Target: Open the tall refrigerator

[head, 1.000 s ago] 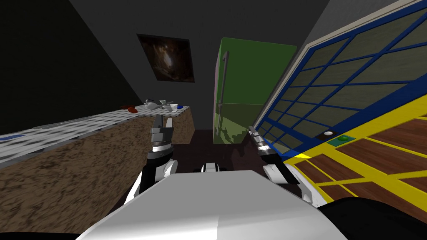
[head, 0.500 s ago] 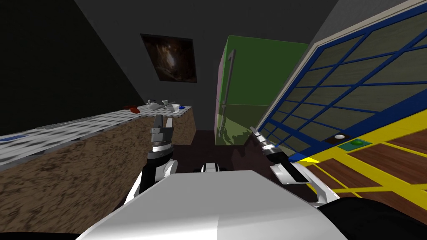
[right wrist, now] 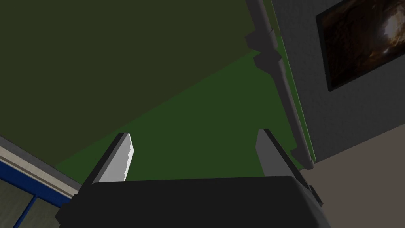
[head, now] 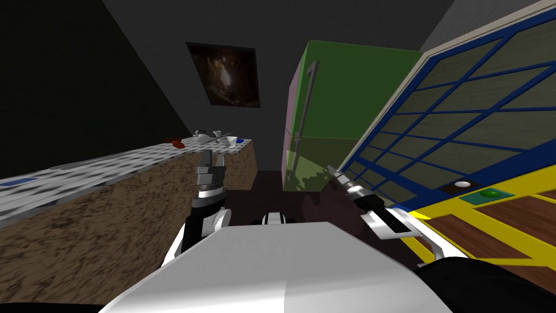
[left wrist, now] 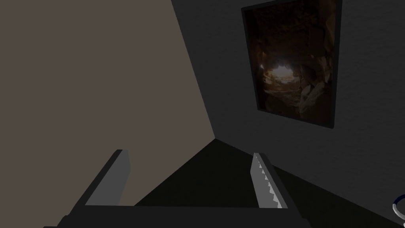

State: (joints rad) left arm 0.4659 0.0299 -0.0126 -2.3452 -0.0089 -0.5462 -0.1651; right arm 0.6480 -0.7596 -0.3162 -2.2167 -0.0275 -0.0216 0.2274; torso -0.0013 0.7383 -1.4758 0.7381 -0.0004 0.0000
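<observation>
Green fridge [head: 347, 108] noted at 1 o'clock, door shut, well apart from the right gripper [head: 332, 170], held open and aimed presumably for approach; its wrist view places the handle [right wrist: 277, 79] outside the fingers; left gripper [head: 212, 158] open, idle at 11 o'clock.

Your left gripper [head: 212, 157] stood raised straight ahead, jaws apart; your right gripper [head: 332, 170] pointed forward and off to the right, jaws equally wide.
</observation>
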